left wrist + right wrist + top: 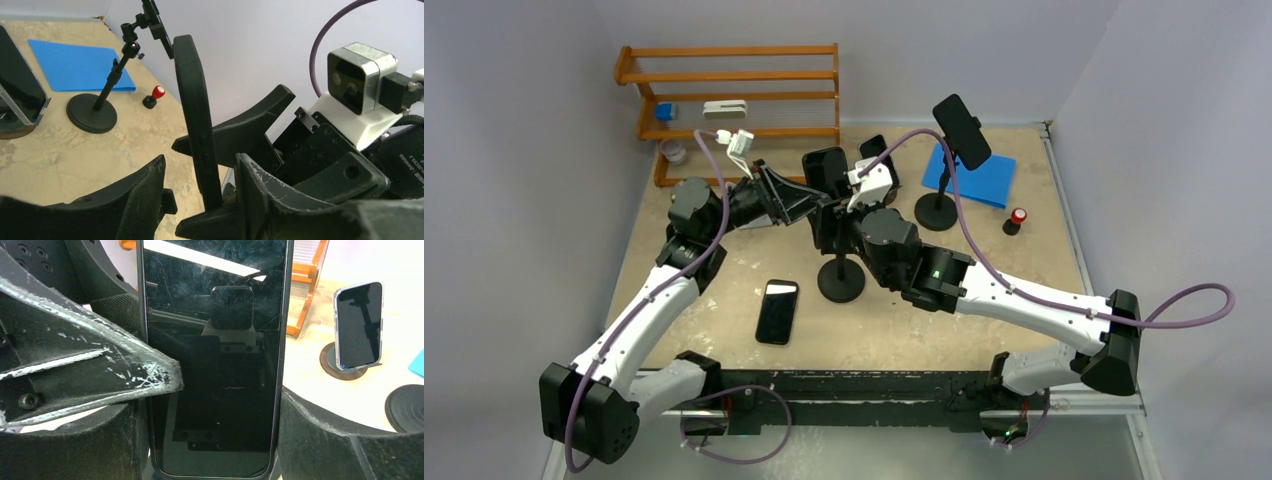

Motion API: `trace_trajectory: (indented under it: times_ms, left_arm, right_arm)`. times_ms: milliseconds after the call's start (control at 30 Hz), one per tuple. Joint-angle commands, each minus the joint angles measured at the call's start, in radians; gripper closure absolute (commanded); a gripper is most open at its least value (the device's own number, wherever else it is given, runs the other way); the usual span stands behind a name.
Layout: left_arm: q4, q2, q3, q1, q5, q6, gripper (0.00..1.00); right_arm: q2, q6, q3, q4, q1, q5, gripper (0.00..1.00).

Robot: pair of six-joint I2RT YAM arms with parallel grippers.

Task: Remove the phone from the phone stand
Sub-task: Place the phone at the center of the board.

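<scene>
Target phone upright in stand, mid-table. On its long edges, right gripper fingers look pressed both sides. Across front and back, left gripper fingers apart, gap visible on one side. Risks: stand's clamp holds and a lift drags or tips stand; uneven left squeeze twists phone from right's hold; crowded fingers collide; second stand near.

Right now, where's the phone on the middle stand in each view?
Top external: the middle phone stands upright just behind table centre, between the two wrists.
Left wrist: edge-on, a dark upright strip near centre.
Right wrist: face-on, filling the centre.
Shared landmark: the tall stand's round base, left of centre in the left wrist view, lower right corner in the right wrist view.
</scene>
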State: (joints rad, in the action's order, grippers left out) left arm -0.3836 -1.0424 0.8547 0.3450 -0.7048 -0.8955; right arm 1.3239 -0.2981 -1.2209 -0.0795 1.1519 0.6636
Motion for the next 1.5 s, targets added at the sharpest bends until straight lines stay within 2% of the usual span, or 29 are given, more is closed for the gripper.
trace_trajectory:
  times_ms: [0, 100, 133, 200, 267, 333, 400, 467, 533, 733, 900, 1167, 1333, 1467]
  left_arm:
    - [-0.04, -0.004, 0.049, 0.018, -0.044, 0.028, 0.52]
    - [-0.066, -0.017, 0.046, 0.02, -0.06, 0.019, 0.59]
    - [-0.083, -0.024, 0.045, 0.021, -0.069, 0.012, 0.65]
    - [-0.112, -0.037, 0.041, 0.023, -0.085, 0.005, 0.85]
    - [-0.116, -0.045, 0.043, 0.023, -0.087, 0.003, 1.0]
    - [-0.116, -0.04, 0.038, 0.022, -0.076, 0.005, 1.0]
    - [-0.12, -0.026, 0.028, 0.023, -0.053, 0.009, 1.0]
    - [-0.13, -0.005, 0.015, 0.023, -0.028, 0.015, 1.0]
    - [-0.127, 0.022, 0.009, 0.023, 0.011, 0.022, 1.0]
    - [-0.029, 0.133, 0.027, 0.023, 0.164, 0.124, 1.0]
    - [0.119, 0.226, 0.062, 0.023, 0.272, 0.239, 1.0]
    - [0.557, 0.366, 0.088, 0.023, 0.422, 0.431, 1.0]
    - [0.763, 0.398, 0.068, 0.023, 0.431, 0.471, 1.0]
    - [0.895, 0.355, 0.067, 0.023, 0.358, 0.465, 1.0]
  right_arm:
    - [-0.023, -0.023, -0.064, -0.078, 0.005, 0.04, 1.0]
    - [-0.025, -0.018, -0.057, -0.081, 0.006, 0.032, 1.0]
    - [-0.026, -0.017, -0.052, -0.081, 0.006, 0.028, 1.0]
    - [-0.027, -0.015, -0.048, -0.078, 0.006, 0.018, 1.0]
    - [-0.036, -0.006, -0.04, -0.074, 0.006, -0.001, 0.98]
    - [-0.057, 0.001, -0.023, -0.076, 0.006, -0.019, 0.76]
    - [-0.077, 0.008, -0.008, -0.08, 0.006, -0.025, 0.48]
    - [-0.09, 0.009, -0.003, -0.066, 0.006, -0.025, 0.33]
    - [-0.106, 0.006, 0.003, -0.044, 0.006, -0.023, 0.25]
    - [-0.192, -0.008, 0.063, -0.003, 0.005, -0.076, 0.09]
    - [-0.278, -0.007, 0.158, 0.001, 0.006, -0.118, 0.08]
    - [-0.292, -0.07, 0.248, 0.035, 0.005, -0.087, 0.22]
    - [-0.297, -0.096, 0.289, 0.016, -0.007, -0.086, 0.27]
    - [-0.27, -0.12, 0.289, 0.024, -0.044, -0.083, 0.33]
